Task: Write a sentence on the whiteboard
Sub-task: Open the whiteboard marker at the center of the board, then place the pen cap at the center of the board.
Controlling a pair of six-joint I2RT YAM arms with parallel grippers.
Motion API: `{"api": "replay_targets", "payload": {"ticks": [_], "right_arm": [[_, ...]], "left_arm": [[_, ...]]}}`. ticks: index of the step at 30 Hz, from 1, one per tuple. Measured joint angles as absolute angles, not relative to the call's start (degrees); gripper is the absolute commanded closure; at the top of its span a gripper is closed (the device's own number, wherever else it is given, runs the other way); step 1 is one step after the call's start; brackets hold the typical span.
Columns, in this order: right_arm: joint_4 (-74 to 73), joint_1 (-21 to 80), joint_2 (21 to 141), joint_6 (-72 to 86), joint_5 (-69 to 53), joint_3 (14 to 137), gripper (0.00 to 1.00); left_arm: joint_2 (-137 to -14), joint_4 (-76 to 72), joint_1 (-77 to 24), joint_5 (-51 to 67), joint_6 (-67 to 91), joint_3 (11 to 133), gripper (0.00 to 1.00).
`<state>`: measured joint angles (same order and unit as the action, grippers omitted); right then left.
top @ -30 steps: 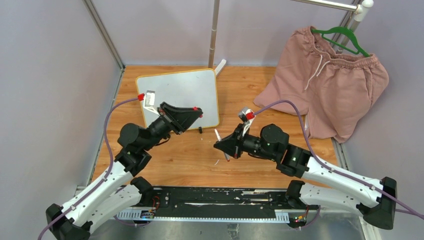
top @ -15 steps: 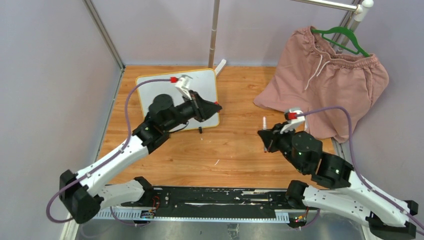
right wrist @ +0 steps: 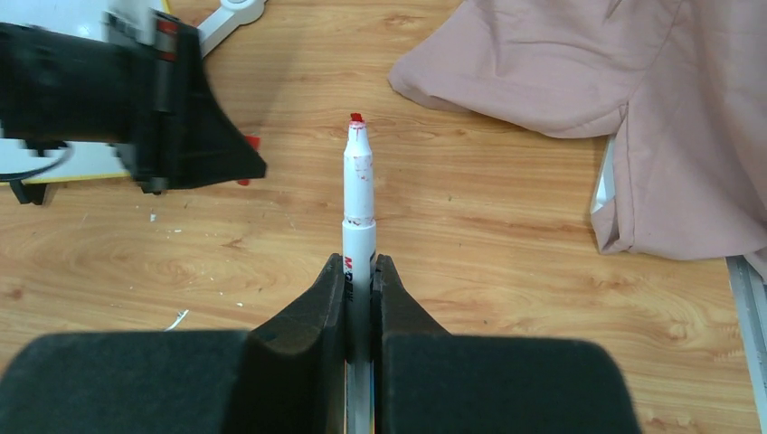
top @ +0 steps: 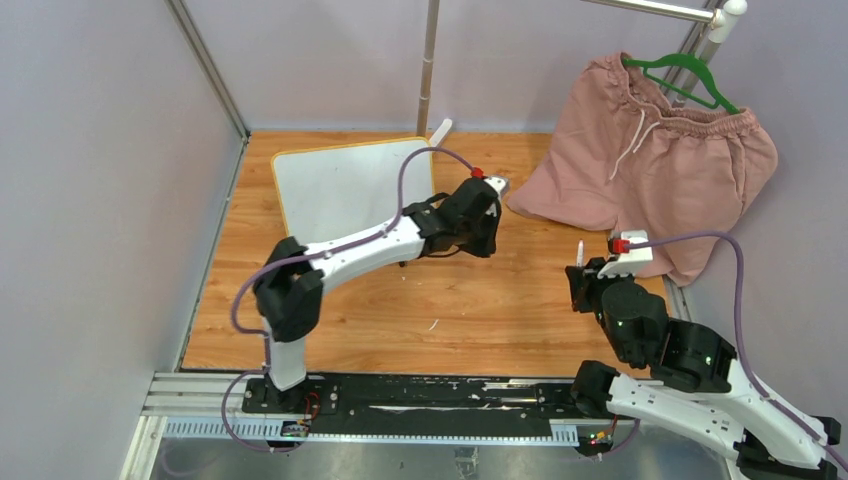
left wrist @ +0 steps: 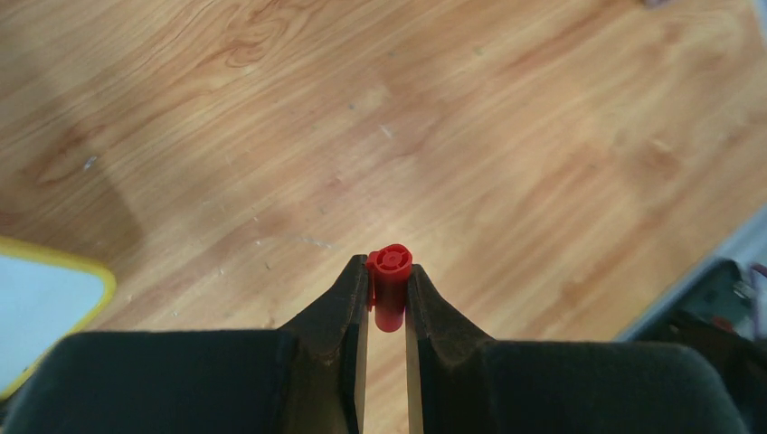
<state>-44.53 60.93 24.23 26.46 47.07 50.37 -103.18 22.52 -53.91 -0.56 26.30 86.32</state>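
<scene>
One whiteboard [top: 340, 190], one white marker [right wrist: 358, 203], one red cap [left wrist: 391, 282], one pair of pink shorts [top: 660, 170] and one green hanger [top: 683, 62] are on show, along with two pincers: the left pincer [left wrist: 387, 271] and the right pincer [right wrist: 359, 267].

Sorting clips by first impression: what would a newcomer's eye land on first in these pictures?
First, the uncapped, red-tipped marker pinched in the right claw, and a red cap clamped in the left claw. Next, the whiteboard at the far left shows no writing, while pink shorts drape from a green hanger at the far right.
</scene>
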Motion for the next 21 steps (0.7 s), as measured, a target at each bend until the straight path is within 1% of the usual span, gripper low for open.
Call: {"api": "replay_targets", "payload": {"ticks": [6, 10, 21], "right_arm": [[-45.4, 60.9, 24.2, 26.9, 47.6, 50.3, 1.00], [-46.0, 60.9, 23.6, 27.1, 47.6, 50.3, 1.00], [-46.8, 60.9, 22.4, 27.5, 47.6, 50.3, 1.00]], "left_arm": [[-119.0, 30.0, -54.2, -5.2, 28.5, 99.3, 1.00], [-126.3, 33.7, -54.2, -7.3, 30.6, 107.3, 1.00], [-132.5, 38.3, -54.2, -10.3, 43.5, 112.8, 1.00]]}}
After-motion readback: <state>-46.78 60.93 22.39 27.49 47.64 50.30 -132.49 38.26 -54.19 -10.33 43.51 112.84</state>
